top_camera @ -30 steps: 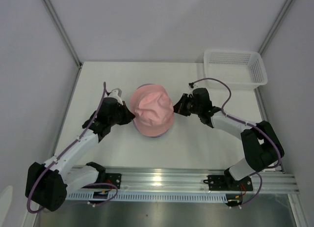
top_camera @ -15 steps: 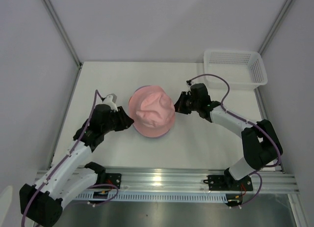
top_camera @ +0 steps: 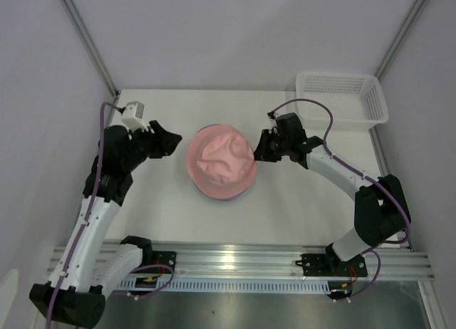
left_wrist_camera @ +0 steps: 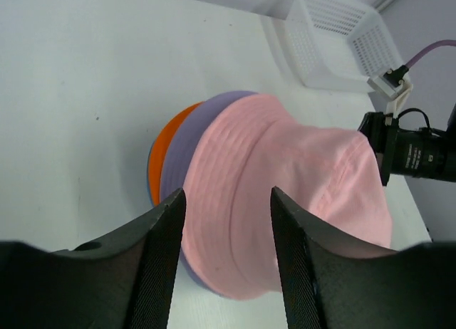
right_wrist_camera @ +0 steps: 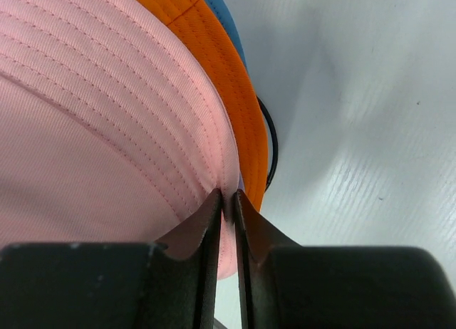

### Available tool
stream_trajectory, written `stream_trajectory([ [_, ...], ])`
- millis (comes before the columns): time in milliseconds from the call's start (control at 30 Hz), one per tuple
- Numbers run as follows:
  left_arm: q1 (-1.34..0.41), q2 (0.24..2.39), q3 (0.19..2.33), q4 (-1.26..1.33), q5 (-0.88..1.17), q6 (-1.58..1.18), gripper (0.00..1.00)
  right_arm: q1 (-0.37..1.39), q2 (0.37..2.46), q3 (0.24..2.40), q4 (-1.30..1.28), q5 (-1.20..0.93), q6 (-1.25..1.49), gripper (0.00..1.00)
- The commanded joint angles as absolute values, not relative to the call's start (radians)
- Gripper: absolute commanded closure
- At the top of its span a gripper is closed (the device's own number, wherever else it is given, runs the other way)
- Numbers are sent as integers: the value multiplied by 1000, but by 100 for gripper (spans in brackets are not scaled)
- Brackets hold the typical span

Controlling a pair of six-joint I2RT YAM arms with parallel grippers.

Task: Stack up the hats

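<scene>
The pink hat [top_camera: 221, 162] lies on top of the stack in the middle of the table. Under it the left wrist view shows the lavender hat [left_wrist_camera: 206, 112] and the orange hat [left_wrist_camera: 167, 140], and the right wrist view a sliver of the blue hat [left_wrist_camera: 150, 179]. My left gripper [top_camera: 171, 140] hangs open above and to the left of the stack, touching nothing; through its jaws [left_wrist_camera: 226, 194] I see the pink hat [left_wrist_camera: 285, 194]. My right gripper [top_camera: 258, 152] is at the stack's right side. Its jaws [right_wrist_camera: 229, 195] stand only a sliver apart, pinching the pink brim [right_wrist_camera: 107, 129] above the orange brim [right_wrist_camera: 235, 94].
A white mesh basket [top_camera: 342, 97] stands at the back right corner of the table. A black wire stand [right_wrist_camera: 271, 144] peeks out from under the hats. White walls with grey posts close in the table on the left and right.
My left gripper let go of the pink hat's left brim, opened, and rose back towards the far left. The right gripper stayed at the right brim, its jaws easing slightly.
</scene>
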State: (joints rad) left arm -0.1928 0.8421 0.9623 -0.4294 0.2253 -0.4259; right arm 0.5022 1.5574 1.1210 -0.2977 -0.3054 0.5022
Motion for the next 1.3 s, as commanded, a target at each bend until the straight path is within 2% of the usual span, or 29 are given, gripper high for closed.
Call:
stream_trajectory([
  [0,-134,928,901,-153,463,-434,46,506,1562,1161,-341,-322,459,85],
  [167,-124,1075,865,60,646,-503,41,508,1592,1178,-345,-348,460,85],
  [333,-124,1147,859,80,641,-502,37,509,1595,1187,-339,-350,465,86],
  [433,-124,1152,825,104,612,-500,32,508,1600,1196,-337,-356,471,86],
  [700,-124,1219,798,138,604,-517,30,511,1601,1212,-337,-359,477,86],
  [967,-123,1273,776,212,653,-574,36,514,1601,1209,-334,-354,483,86],
  [1033,-123,1281,773,254,679,-603,45,514,1601,1212,-334,-353,483,86],
  [1067,-123,1281,764,270,704,-613,55,514,1600,1210,-330,-351,483,85],
  [1167,-123,1284,752,330,732,-660,76,515,1605,1209,-330,-350,483,86],
  [1200,-123,1287,749,337,745,-669,90,515,1606,1210,-330,-348,485,86],
  [1267,-123,1296,752,333,750,-681,99,515,1608,1210,-330,-345,486,86],
])
